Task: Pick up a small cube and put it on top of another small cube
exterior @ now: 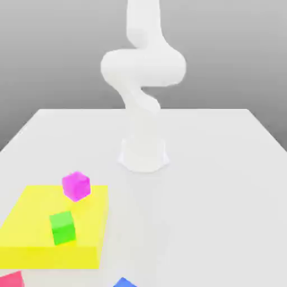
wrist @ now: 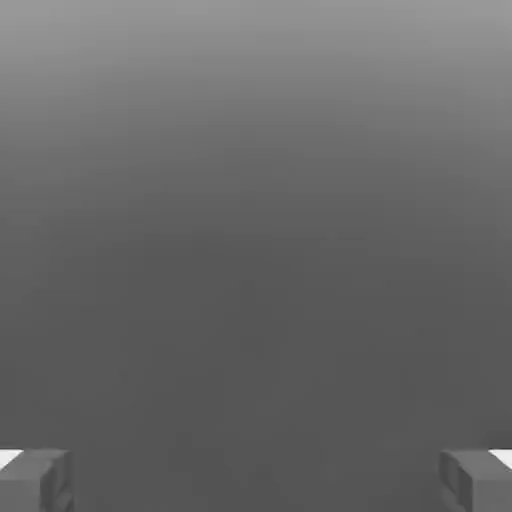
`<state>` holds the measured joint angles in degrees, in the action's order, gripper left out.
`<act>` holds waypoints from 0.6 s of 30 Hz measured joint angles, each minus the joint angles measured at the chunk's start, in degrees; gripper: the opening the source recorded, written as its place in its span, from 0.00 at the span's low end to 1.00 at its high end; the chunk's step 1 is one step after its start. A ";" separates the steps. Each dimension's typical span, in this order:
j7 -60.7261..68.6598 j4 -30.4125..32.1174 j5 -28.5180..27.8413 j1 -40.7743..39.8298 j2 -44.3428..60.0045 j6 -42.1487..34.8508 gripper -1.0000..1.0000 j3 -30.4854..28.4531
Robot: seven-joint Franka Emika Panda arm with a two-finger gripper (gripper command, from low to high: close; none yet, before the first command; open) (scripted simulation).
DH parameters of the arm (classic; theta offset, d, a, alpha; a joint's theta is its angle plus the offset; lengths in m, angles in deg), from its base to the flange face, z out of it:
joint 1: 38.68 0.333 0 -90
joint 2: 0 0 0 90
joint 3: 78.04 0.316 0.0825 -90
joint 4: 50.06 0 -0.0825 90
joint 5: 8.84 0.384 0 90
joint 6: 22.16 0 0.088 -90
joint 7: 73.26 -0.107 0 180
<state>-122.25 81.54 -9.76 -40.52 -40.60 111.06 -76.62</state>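
The small blue cube (exterior: 124,282) lies at the front edge of the exterior view, cut off by the frame. The magenta-pink cube (exterior: 76,185) rests on the far edge of a flat yellow block (exterior: 33,235). The white arm (exterior: 143,101) rises from its base at the table's middle and bends upward out of frame. In the hand view my gripper (wrist: 256,480) is open: its two grey fingertips (wrist: 35,480) stand far apart with nothing between them, against a plain grey background.
A green cube (exterior: 62,226) sits on top of the yellow block. A red cube (exterior: 11,279) lies at the front of the exterior view's left, partly cut off. The white table (exterior: 224,196) stretches to the exterior view's right.
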 joint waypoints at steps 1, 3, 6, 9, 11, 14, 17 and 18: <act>-1.37 -0.08 -0.41 -0.78 2.26 0.62 0.50 0.61; -4.04 -0.23 -1.26 -2.17 6.55 1.79 0.50 1.69; -8.01 -0.45 -2.62 -4.03 12.82 3.50 0.50 3.14; -12.06 -0.67 -4.11 -5.57 19.07 5.19 0.50 4.27; -14.74 -0.82 -5.10 -6.43 23.25 6.31 0.50 4.85; -18.71 -1.05 -6.48 -7.40 29.49 8.00 0.50 5.38; -22.48 -1.26 -7.57 -8.06 35.71 9.71 0.50 5.44; -23.65 -1.33 -7.81 -8.21 37.77 10.29 0.50 5.41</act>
<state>-145.90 80.20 -17.57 -48.73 -2.83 121.35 -71.21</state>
